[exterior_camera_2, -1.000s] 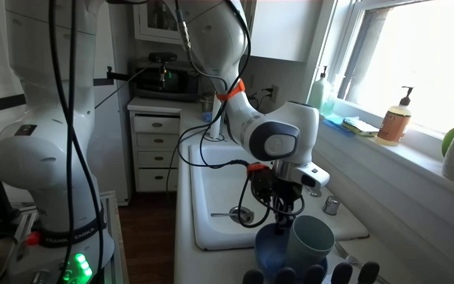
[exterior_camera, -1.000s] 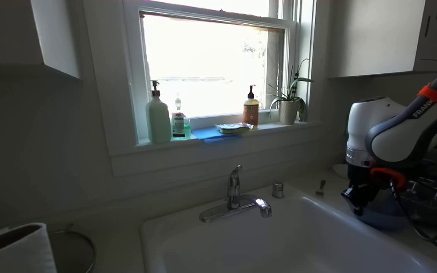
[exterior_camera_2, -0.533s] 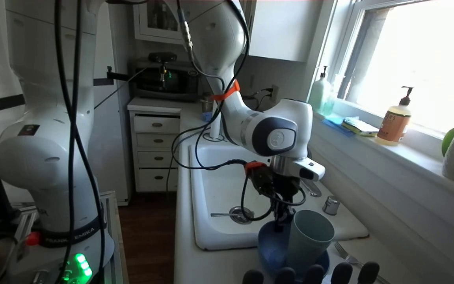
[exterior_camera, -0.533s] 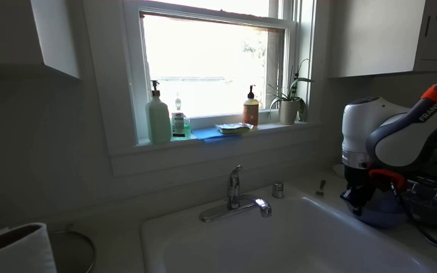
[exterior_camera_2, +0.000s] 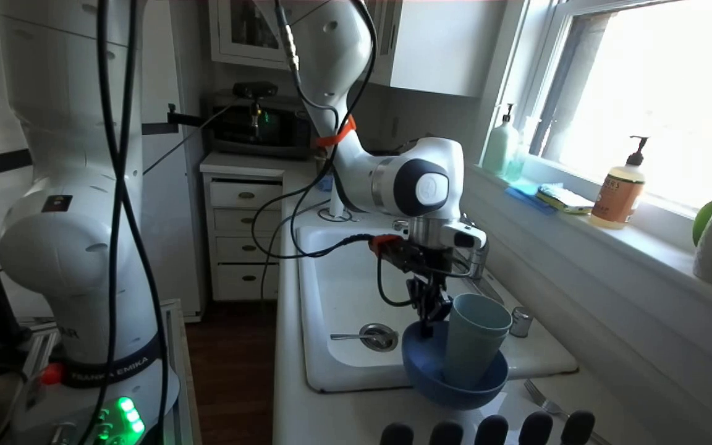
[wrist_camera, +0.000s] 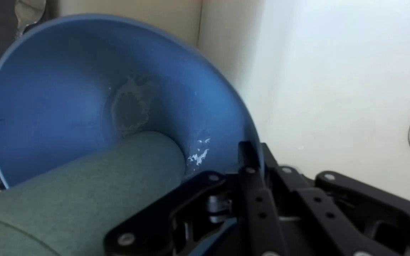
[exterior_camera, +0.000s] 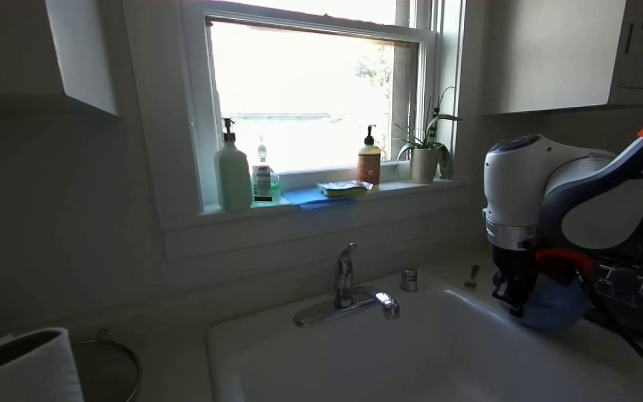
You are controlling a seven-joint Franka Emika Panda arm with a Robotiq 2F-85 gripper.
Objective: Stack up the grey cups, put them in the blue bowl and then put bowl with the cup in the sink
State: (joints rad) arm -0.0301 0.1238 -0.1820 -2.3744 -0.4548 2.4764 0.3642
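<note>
My gripper (wrist_camera: 256,151) is shut on the rim of the blue bowl (wrist_camera: 69,78), one finger inside and one outside. In both exterior views the gripper (exterior_camera_2: 428,327) (exterior_camera: 516,311) holds the bowl (exterior_camera_2: 455,394) (exterior_camera: 556,312) at its sink-side edge. The bowl looks raised above the counter, beside the near end of the white sink (exterior_camera_2: 331,374). A pale grey cup (exterior_camera_2: 474,343) leans inside the bowl; in the wrist view it (wrist_camera: 130,170) lies tilted. A curved line near its lower end may be a second cup's edge; I cannot tell. The sink basin (wrist_camera: 333,78) is left of the bowl.
A chrome tap (exterior_camera: 374,301) and a metal cap (exterior_camera_2: 520,322) stand on the sink's back ledge. A utensil (exterior_camera_2: 347,337) lies by the drain. A fork (exterior_camera_2: 547,398) lies on the counter near the wall. A wire rack (exterior_camera: 634,287) stands behind the bowl. Bottles line the windowsill.
The gripper, bowl and cup have moved together, upward and toward the sink. The arm has shifted with them. The gripper stays shut on the bowl's rim.
</note>
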